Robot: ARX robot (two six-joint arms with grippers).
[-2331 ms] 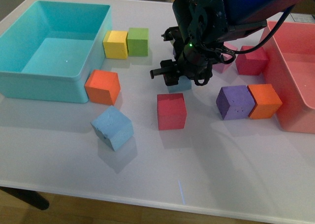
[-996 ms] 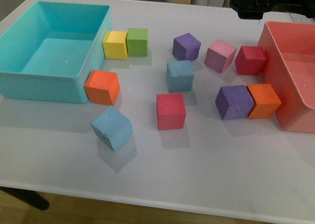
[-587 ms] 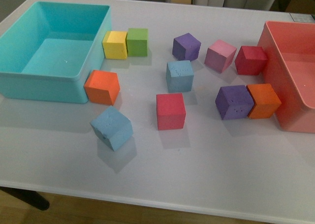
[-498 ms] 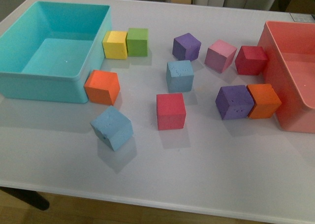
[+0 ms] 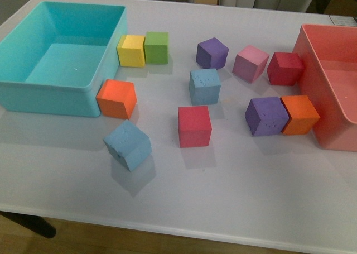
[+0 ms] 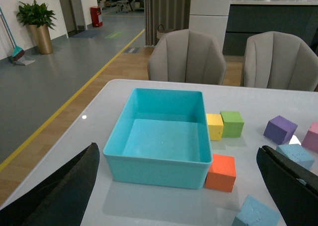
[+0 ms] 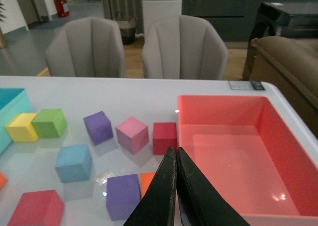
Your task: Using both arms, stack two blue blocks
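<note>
On the white surface [image 5: 234,187], near the middle of the front view, I read the far blue block [image 5: 204,86] standing flat, with a purple cube [image 5: 211,52] behind it and a red cube [image 5: 194,126] just in front of it. The near blue block [image 5: 127,145] lies well apart from it, closer to the robot and to its left, turned at an angle to the other cubes. The two blocks are not stacked. An orange cube [image 5: 116,98] sits between the near blue block and the front corner of the turquoise bin [image 5: 50,100], just beside the bin wall. A yellow cube [image 5: 131,50] and a green cube [image 5: 157,47] touch each other beside the bin's far corner. To the right, a second purple cube [image 5: 266,115] touches a second orange cube [image 5: 300,114], which is next to the pink bin [image 5: 329,97]. Neither arm appears in the front view. In the left wrist view, the left fingers [image 6: 74,186] are spread wide and hold nothing. In the right wrist view, the right fingers [image 7: 166,191] are pressed together, with nothing between them.
</note>
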